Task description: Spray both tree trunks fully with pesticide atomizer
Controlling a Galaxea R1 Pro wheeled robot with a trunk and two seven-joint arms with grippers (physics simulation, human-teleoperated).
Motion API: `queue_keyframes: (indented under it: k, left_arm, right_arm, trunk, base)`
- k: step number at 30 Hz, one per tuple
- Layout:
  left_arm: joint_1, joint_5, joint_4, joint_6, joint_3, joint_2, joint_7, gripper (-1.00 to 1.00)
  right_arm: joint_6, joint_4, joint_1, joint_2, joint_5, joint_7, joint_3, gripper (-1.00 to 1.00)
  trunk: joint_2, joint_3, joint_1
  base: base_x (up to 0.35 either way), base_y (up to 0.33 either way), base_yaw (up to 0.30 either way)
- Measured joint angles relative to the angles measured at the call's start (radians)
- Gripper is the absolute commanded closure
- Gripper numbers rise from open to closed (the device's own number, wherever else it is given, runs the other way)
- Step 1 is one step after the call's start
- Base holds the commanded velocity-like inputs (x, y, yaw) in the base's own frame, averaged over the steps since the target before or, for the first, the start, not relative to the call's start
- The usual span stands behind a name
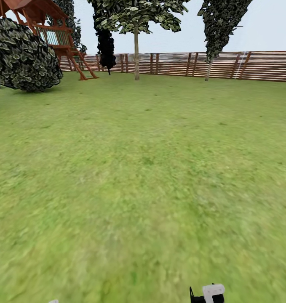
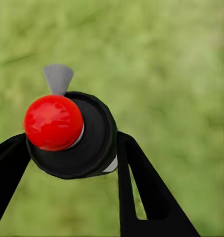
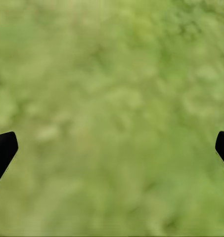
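Observation:
In the left wrist view my left gripper (image 2: pixel 72 144) is shut on the pesticide atomizer (image 2: pixel 94 136). The atomizer is a round black body with a red dome and a small grey nozzle, seen end-on above blurry grass. My right gripper (image 3: pixel 112 148) is open with nothing between its black fingertips (image 3: pixel 3 150), over the grass floor (image 1: pixel 143 189). Its white and black wrist part pokes in at the bottom of the head view (image 1: pixel 208 293). Two trees stand far off by the fence, one with a pale trunk (image 1: pixel 136 54), the other with a thinner leaning trunk (image 1: pixel 209 68).
A brown slat fence (image 1: pixel 180 64) closes the far side of the lawn. At the left stand a large round bush (image 1: pixel 22 57) and a red-brown wooden play tower (image 1: pixel 50 29). A dark narrow tree (image 1: pixel 105 46) stands near the fence. Open grass stretches from me to the trees.

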Motion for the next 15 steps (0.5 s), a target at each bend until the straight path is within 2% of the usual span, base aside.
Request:
queue_keyframes:
  k: [15]
  left_arm:
    - [0.0,0.0,0.0,0.0,0.0,-0.001,0.0,1.0]
  right_arm:
    - [0.0,0.0,0.0,0.0,0.0,0.0,0.0,-1.0]
  trunk:
    - [0.0,0.0,0.0]
  base:
    - [0.339,0.0,0.0]
